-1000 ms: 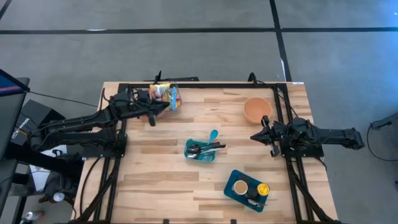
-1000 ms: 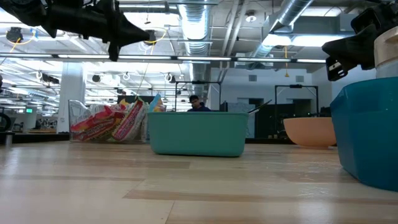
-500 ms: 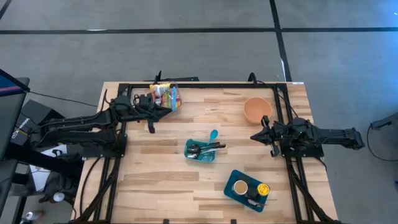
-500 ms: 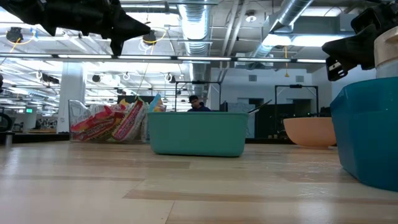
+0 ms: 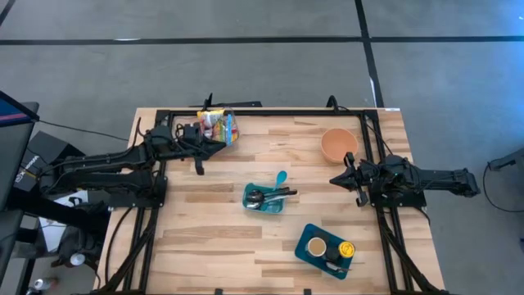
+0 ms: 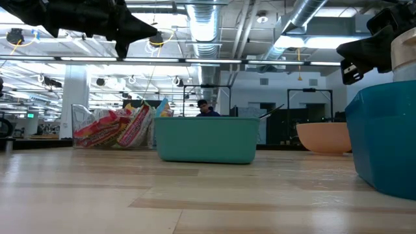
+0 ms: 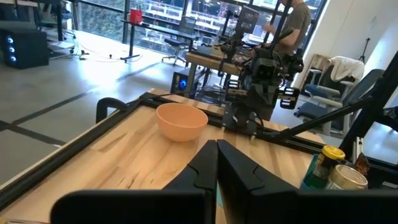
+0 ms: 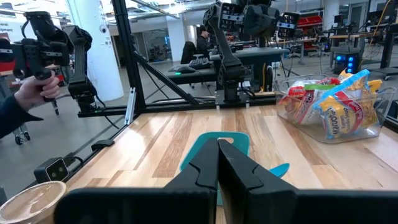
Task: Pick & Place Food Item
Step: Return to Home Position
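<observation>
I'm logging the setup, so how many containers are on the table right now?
4, by the high view: a transparent bin upper left, an orange bowl upper right, a green bin at centre, a blue bin lower right. None look hidden.

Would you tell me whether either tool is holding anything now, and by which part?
Nothing is held. The left tool and the right tool are both shut and empty.

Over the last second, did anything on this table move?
The left gripper, shut and empty, moved slightly toward the front edge of the table, then stopped. The right gripper, green bin, blue bin and orange bowl stayed put.
</observation>
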Controlling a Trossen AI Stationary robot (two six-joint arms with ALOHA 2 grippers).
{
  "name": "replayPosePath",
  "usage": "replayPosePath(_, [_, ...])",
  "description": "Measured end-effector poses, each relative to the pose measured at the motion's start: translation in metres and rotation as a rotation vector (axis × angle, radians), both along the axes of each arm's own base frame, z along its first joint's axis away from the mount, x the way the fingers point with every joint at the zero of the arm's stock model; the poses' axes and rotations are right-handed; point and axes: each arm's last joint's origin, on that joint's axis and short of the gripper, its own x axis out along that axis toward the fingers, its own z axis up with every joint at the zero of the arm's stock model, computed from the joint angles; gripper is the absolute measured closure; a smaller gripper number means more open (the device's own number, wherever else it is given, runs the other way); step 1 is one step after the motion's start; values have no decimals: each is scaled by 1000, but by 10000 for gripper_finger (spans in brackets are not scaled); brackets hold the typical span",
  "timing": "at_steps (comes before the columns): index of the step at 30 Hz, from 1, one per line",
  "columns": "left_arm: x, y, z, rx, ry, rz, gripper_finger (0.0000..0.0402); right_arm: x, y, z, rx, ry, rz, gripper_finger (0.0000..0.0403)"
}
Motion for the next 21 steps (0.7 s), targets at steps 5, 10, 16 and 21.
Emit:
replayPosePath(5, [0,1,3,26,-26,21,399,0,0,0,0,0,0,403])
replayPosePath(10, [0,1,3,70,-15,19,399,0,0,0,0,0,0,403])
replayPosePath(16, [-2,2,4,100,-16,27,399,0,0,0,0,0,0,403])
replayPosePath(21, [-14,2,13,115,-64,53,399,0,0,0,0,0,0,403])
